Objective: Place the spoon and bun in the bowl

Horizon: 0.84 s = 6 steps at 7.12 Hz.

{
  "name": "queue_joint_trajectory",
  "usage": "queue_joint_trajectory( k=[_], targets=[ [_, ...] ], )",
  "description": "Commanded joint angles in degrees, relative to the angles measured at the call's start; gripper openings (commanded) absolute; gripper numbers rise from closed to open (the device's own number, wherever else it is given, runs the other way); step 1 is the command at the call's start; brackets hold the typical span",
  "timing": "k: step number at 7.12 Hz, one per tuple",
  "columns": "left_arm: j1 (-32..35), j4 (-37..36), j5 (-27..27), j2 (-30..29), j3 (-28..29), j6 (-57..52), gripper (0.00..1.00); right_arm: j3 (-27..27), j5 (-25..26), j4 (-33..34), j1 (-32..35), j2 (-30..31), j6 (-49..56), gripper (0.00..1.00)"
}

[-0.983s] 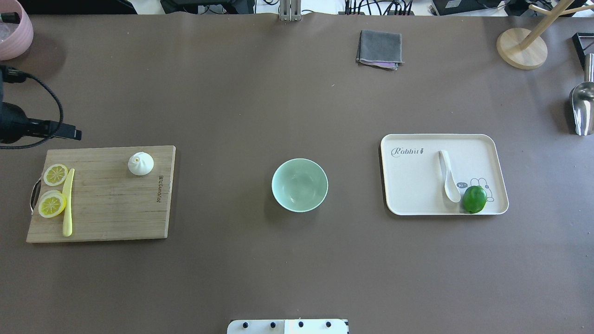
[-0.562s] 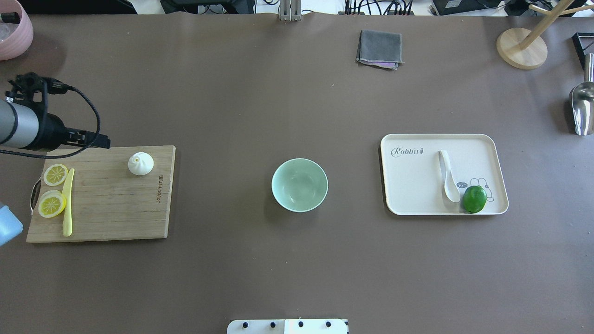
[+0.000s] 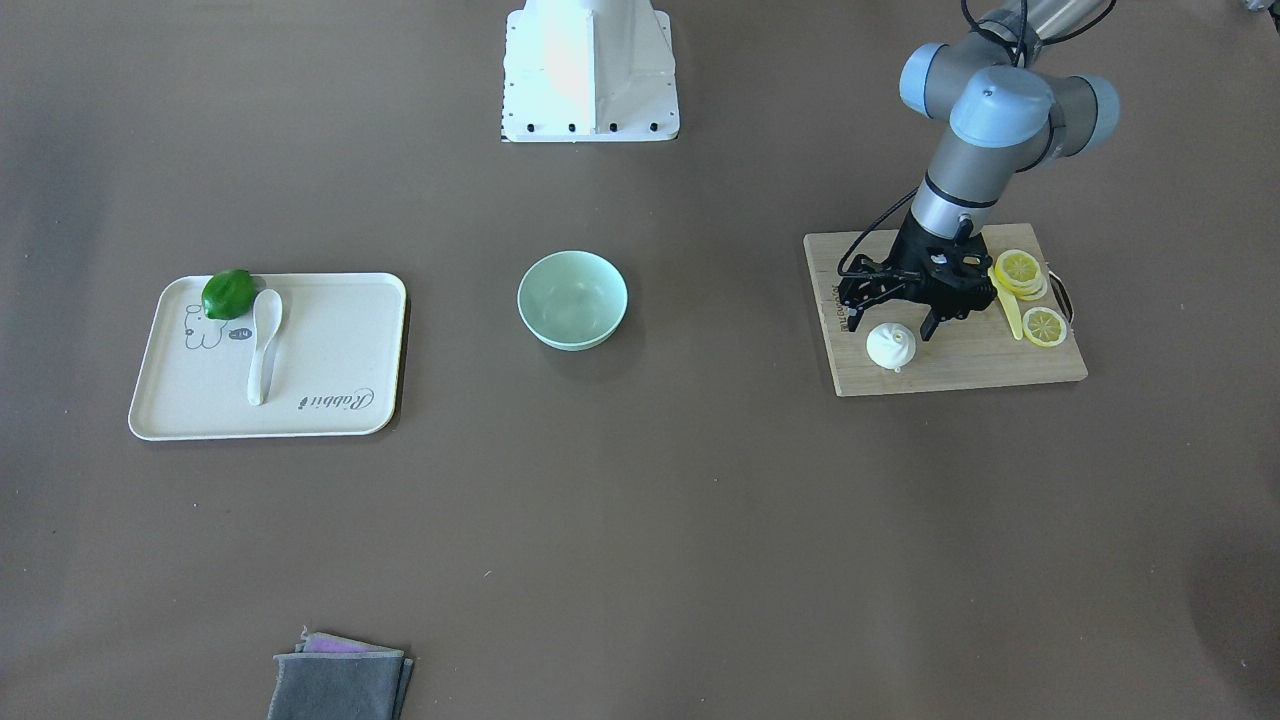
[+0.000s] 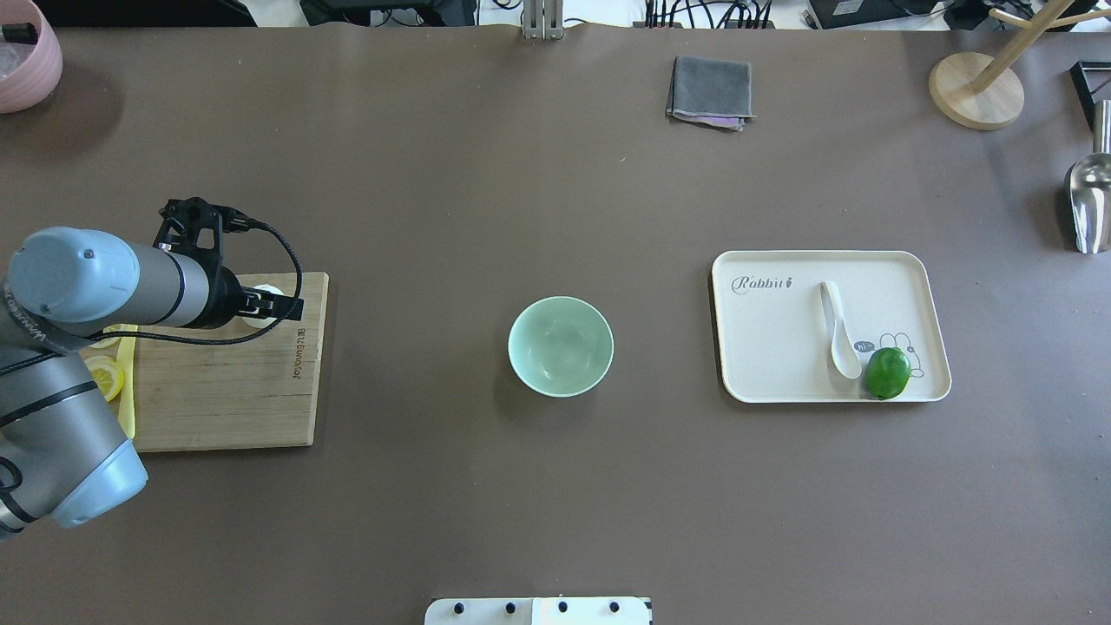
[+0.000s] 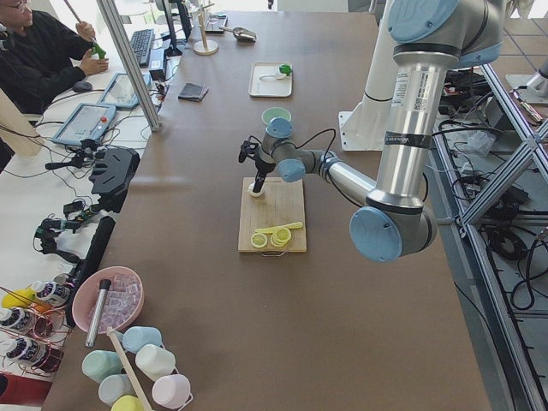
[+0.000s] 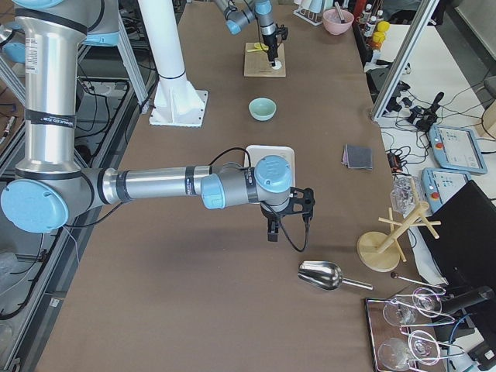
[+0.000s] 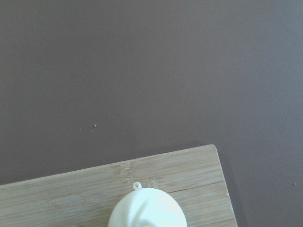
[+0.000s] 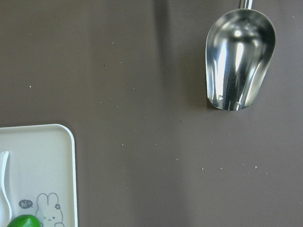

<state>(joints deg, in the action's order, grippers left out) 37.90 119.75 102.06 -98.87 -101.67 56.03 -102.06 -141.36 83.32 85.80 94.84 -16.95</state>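
The white bun (image 3: 890, 346) sits on the wooden cutting board (image 3: 960, 362), at its corner nearest the bowl. It also shows in the left wrist view (image 7: 147, 210). My left gripper (image 3: 890, 320) is open and points down just above the bun, one finger on each side. In the overhead view the left arm hides most of the bun. The empty mint-green bowl (image 4: 561, 345) stands mid-table. The white spoon (image 4: 838, 334) lies on the cream tray (image 4: 772, 338). My right gripper (image 6: 288, 209) shows only in the exterior right view, beyond the tray; it is open.
A green lime (image 4: 887, 372) touches the spoon's scoop on the tray. Lemon slices (image 3: 1020, 268) and a yellow knife (image 3: 1008, 305) lie on the board. A metal scoop (image 8: 239, 61), a grey cloth (image 4: 710, 91), a wooden stand (image 4: 976, 87) and a pink bowl (image 4: 26, 52) sit at the edges.
My left arm has swung in from the table's left edge over the cutting board and now covers the bun in the overhead view. Bowl, spoon and tray have not moved.
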Motion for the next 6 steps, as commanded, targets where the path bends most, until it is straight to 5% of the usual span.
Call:
queue_joint_trajectory(
  k=[1,3,4,6],
  targets=[
    [-0.19,0.13,-0.10,0.34,0.77,-0.31,0.98,-0.16,0.30,-0.09,-3.52,-2.63,-4.81,1.00],
    [-0.19,0.48,-0.10,-0.27,2.43,-1.70,0.97,-0.07,0.74,-0.09,-5.11,-3.61,-5.90,1.00],
    [-0.11,0.48,-0.10,-0.36,2.53,-2.06,0.77,-0.07,0.83,-0.18,-5.46,-3.79,-5.98,1.00],
    [-0.10,0.48,0.25,-0.44,1.74,-1.98,0.05,-0.07,0.92,-0.44,-5.47,-3.88,-5.99,1.00]
  ],
)
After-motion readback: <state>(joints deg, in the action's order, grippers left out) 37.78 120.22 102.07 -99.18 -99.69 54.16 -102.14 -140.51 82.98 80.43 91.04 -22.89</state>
